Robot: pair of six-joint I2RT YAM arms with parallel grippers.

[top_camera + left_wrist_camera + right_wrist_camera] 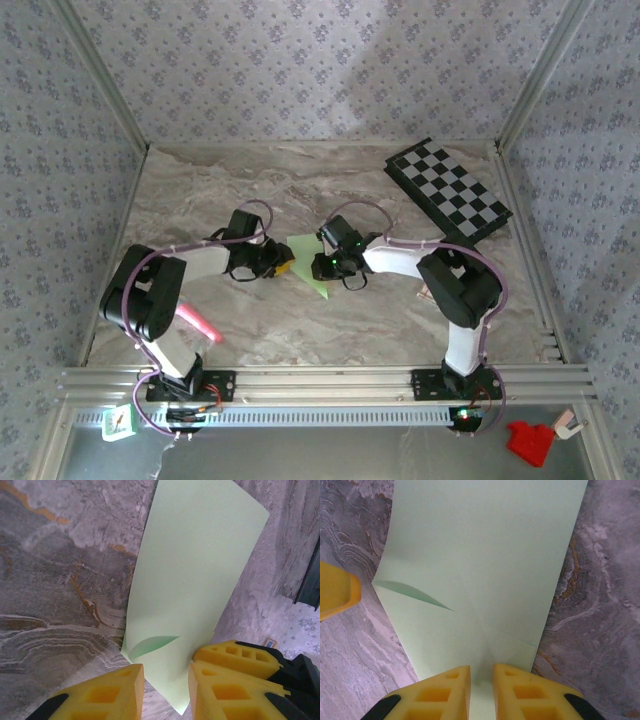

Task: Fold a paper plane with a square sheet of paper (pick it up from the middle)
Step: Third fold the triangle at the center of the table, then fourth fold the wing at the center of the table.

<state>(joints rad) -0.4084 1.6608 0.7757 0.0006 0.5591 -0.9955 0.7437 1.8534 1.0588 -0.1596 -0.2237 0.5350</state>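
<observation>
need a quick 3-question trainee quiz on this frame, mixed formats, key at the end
1. True or false: the square sheet of paper lies on the chequered board.
2. The pink marker lies nearest: A) the left arm B) the right arm C) the chequered board.
3. What colour are the right gripper's fingers?
Key: 1 false, the chequered board sits apart at the far right; 2 A; 3 yellow.

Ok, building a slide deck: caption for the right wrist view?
Right gripper, fingertips nearly together, over the near end of a creased pale green paper on the marble table.
</observation>
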